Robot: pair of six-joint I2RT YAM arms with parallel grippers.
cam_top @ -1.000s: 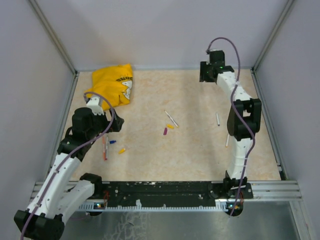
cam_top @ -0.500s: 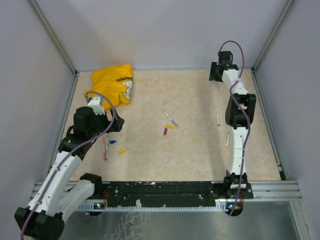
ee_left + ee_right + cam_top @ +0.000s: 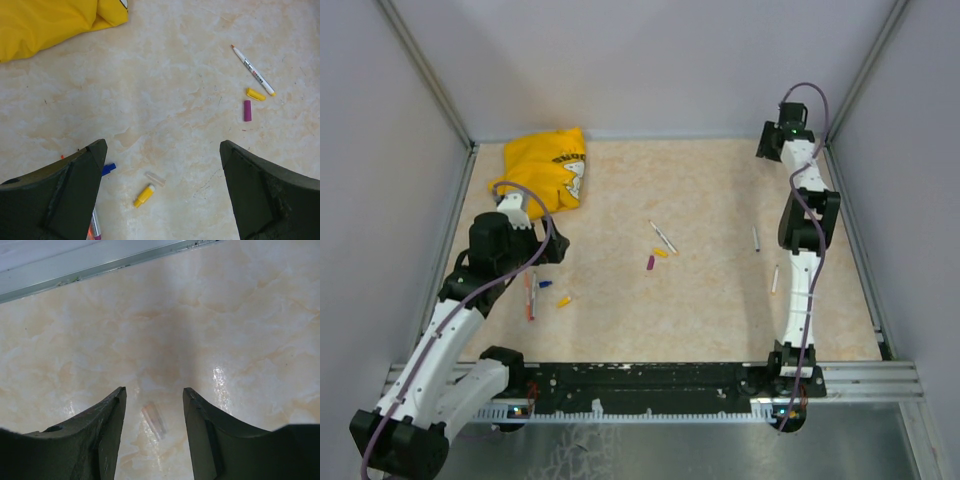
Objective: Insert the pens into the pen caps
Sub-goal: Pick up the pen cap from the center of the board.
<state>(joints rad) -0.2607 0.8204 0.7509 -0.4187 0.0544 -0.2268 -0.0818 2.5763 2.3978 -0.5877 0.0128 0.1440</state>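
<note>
At the far left, against the back wall, a yellow cloth (image 3: 545, 170). Just in front, left claw (image 3: 162, 147) spread wide above the table (image 3: 710, 310), gripping nothing. Close by it, an orange-red pen (image 3: 529, 306), a blue cap (image 3: 108, 169) and a yellow cap (image 3: 144, 195). Mid-table, a white pen (image 3: 253, 71), with a second yellow cap (image 3: 255, 94) and a purple cap (image 3: 247, 110) just beside. Further right, a grey pen (image 3: 755, 238) and another pen (image 3: 775, 279), well apart from the caps. At the back right corner, right claw (image 3: 154, 390) partly open, empty.
</note>
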